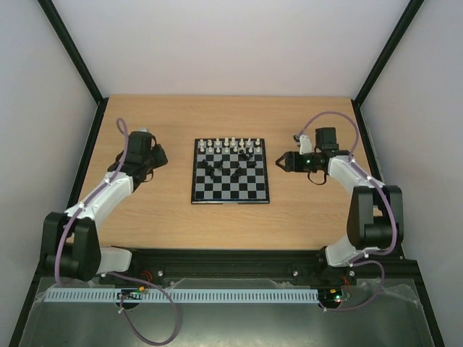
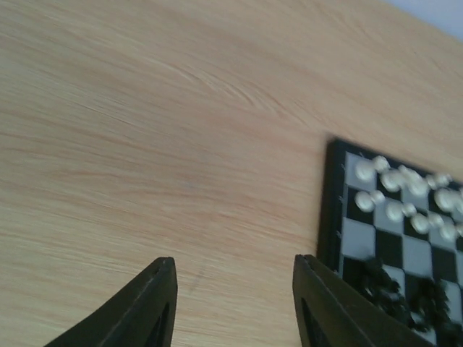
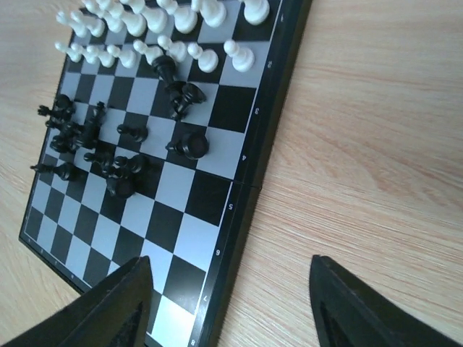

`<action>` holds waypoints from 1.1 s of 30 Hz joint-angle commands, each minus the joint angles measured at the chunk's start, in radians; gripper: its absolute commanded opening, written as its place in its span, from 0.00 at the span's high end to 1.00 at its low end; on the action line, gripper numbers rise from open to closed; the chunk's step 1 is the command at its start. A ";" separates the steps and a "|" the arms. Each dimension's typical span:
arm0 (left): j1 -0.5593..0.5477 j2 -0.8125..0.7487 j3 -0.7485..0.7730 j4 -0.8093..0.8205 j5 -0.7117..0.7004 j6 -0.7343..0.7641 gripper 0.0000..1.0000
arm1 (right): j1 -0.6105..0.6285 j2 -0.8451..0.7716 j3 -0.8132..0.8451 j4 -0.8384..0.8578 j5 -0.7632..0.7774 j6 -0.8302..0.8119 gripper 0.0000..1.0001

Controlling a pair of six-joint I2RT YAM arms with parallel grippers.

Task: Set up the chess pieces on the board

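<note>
The board [image 1: 230, 189] lies in the middle of the wooden table. White chess pieces [image 1: 230, 144] stand in two rows along its far side. The black chess pieces [image 1: 226, 168] are scattered around its middle, some toppled. In the right wrist view the white pieces [image 3: 166, 22] sit at the top and the black pieces [image 3: 119, 137] lie loosely grouped below them. My left gripper [image 1: 160, 160] hangs left of the board, open over bare wood [image 2: 235, 282]. My right gripper [image 1: 281, 163] is open at the board's right edge [image 3: 231, 278], holding nothing.
White walls and black frame posts [image 1: 72, 50] close in the table on three sides. A black rail with a grey toothed strip [image 1: 181, 295] runs along the near edge by the arm bases. Bare wood lies on both sides of the board.
</note>
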 commanded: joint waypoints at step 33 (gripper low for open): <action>-0.114 0.417 -0.078 0.202 0.519 -0.152 0.61 | 0.140 0.398 0.181 -0.226 0.000 -0.073 0.56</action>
